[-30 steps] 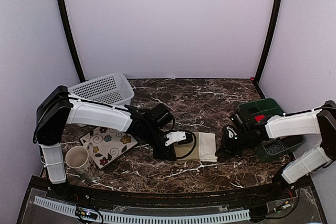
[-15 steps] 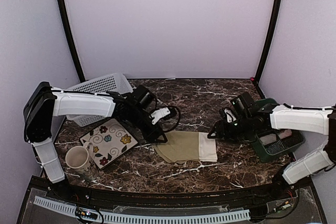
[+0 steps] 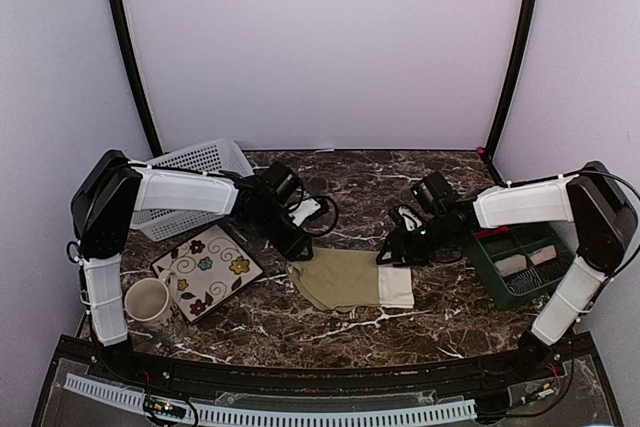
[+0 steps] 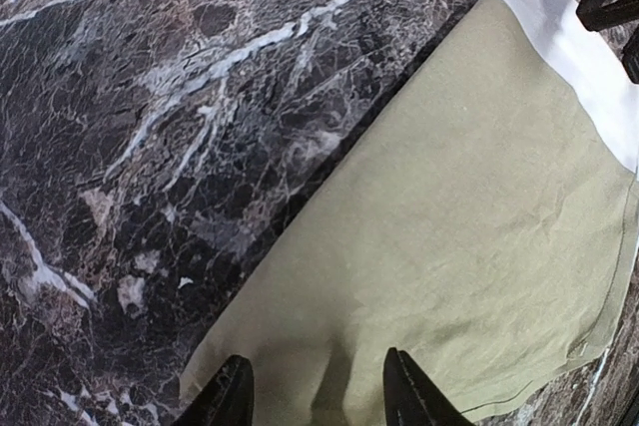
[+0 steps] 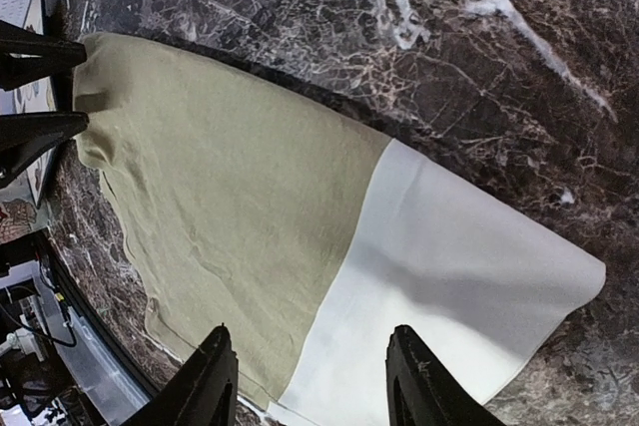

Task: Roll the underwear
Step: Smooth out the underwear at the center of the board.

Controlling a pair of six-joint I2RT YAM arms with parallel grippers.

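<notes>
Both empty, jaws part-open: left gripper [image 3: 300, 250] above the olive end of the underwear [image 3: 345, 279], right gripper [image 3: 393, 255] above the white-banded end.

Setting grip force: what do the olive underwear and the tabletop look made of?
Olive underwear: seemingly thin soft cloth, matte, lying flat with faint creases; its waistband is smoother cream fabric. Tabletop: dark marble-look surface with white veins, slightly glossy; stone or printed laminate, cannot tell.
</notes>
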